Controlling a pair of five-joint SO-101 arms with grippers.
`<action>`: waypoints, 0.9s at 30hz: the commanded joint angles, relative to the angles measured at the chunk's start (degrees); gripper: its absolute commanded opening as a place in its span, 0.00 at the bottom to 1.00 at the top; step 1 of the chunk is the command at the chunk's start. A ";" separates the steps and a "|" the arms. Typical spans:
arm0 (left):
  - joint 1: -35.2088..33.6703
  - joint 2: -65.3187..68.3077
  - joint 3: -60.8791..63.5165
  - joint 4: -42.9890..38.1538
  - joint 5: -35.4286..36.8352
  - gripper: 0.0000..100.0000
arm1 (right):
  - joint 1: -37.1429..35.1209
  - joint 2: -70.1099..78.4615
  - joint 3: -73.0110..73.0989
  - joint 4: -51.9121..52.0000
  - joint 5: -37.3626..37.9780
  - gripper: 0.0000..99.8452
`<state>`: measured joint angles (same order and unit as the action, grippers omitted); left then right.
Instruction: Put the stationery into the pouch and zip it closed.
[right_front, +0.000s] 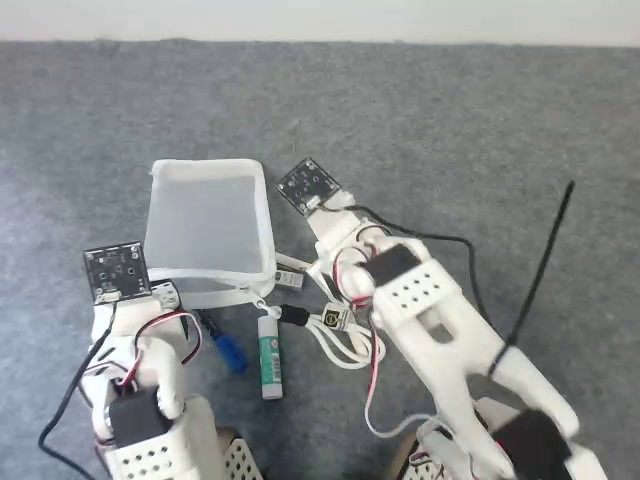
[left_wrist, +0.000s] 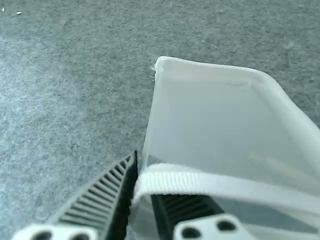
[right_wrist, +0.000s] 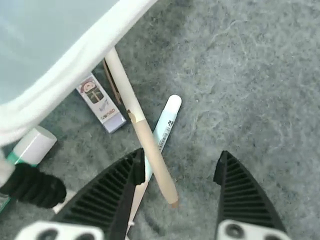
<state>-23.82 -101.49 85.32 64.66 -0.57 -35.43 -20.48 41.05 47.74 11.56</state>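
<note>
Translucent pouch (right_front: 205, 220) (webbing-edged), pinched by ribbed left gripper (left_wrist: 144, 186), slim beige pencil (right_wrist: 136, 120)

Left arm (right_front: 150, 430) and right arm (right_front: 440, 310): white perforated plastic shells, black servos (right_front: 392, 262), red and black cables (right_front: 375, 372); black ribbed end effector fingers (right_wrist: 107, 192).

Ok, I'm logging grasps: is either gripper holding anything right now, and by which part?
The left gripper pinches the pouch by its white zipper band. The right gripper is open over a pencil, holding nothing.
</note>
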 joint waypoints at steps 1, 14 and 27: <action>-0.35 -0.18 -4.70 -0.79 0.88 0.01 | 0.40 4.00 -6.86 -0.92 -0.62 0.21; -0.35 -0.18 -4.70 -0.79 0.88 0.01 | 0.40 22.02 -19.16 -1.01 -3.60 0.21; -0.35 -0.18 -4.70 -0.79 0.88 0.01 | 0.66 31.52 -26.90 2.07 -4.75 0.21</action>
<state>-23.82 -101.49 85.32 64.66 -0.57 -35.43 11.25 17.76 49.14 7.43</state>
